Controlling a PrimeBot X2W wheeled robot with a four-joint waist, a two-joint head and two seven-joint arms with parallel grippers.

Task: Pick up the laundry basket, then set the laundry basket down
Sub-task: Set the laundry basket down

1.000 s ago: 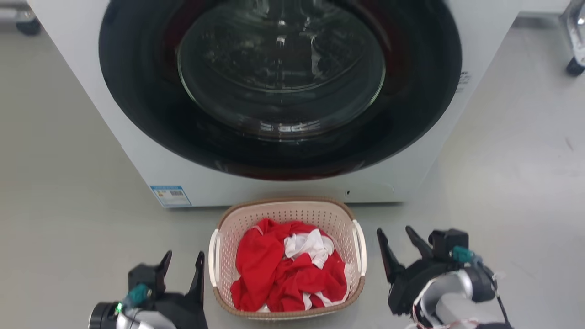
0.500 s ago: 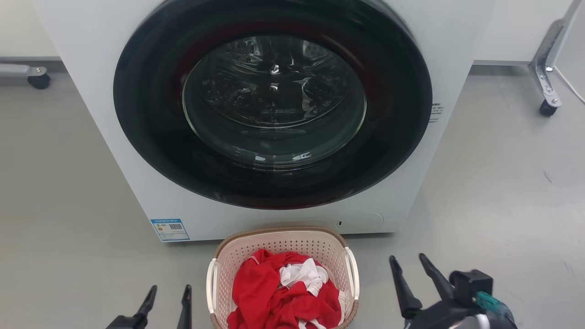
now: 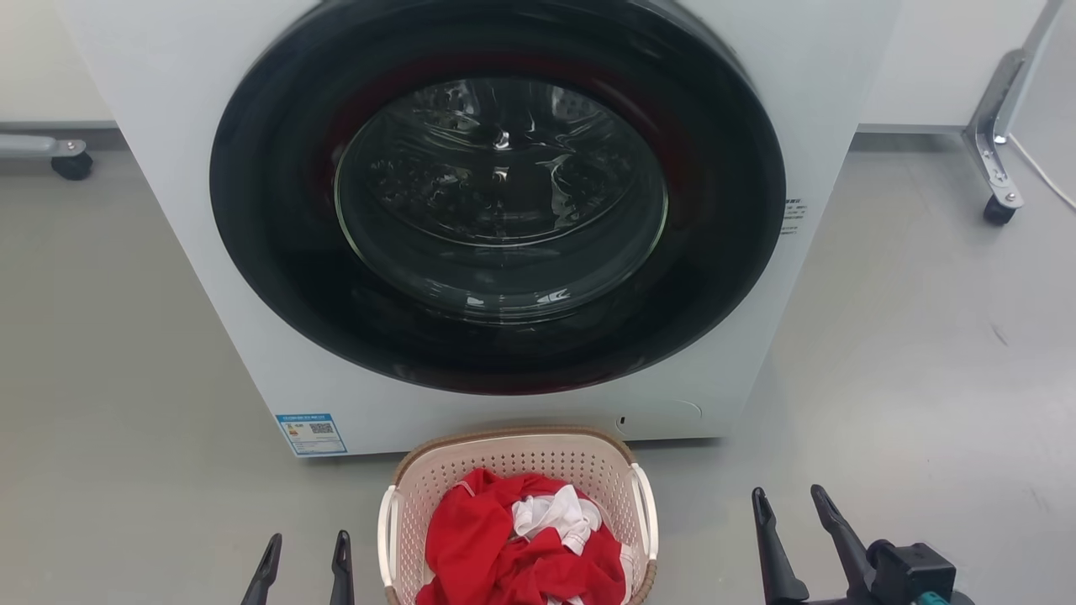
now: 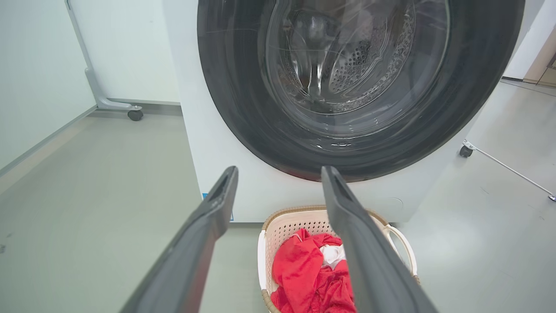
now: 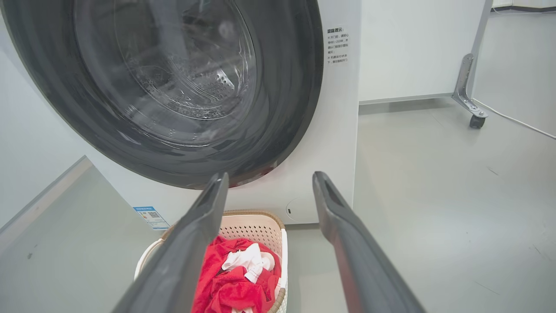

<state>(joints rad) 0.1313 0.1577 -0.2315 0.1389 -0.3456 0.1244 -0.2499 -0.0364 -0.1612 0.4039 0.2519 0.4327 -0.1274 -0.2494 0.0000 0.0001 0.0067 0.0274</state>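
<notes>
The laundry basket, cream-pink with a brown rim and white side handles, stands on the floor just in front of the washing machine, holding red and white clothes. It shows too in the left wrist view as the laundry basket and in the right wrist view as the laundry basket. My left gripper is open at the bottom edge, left of the basket and apart from it. My right gripper is open at the lower right, clear of the basket's right handle. Nothing sits between either pair of fingers.
The white washing machine with its dark round door shut fills the space right behind the basket. Caster legs of frames stand at the far left and far right. Grey floor lies open on both sides.
The head view has tilted up, so basket and machine sit lower in the picture. Both grippers have drawn back from the basket's sides, the right one moving further right.
</notes>
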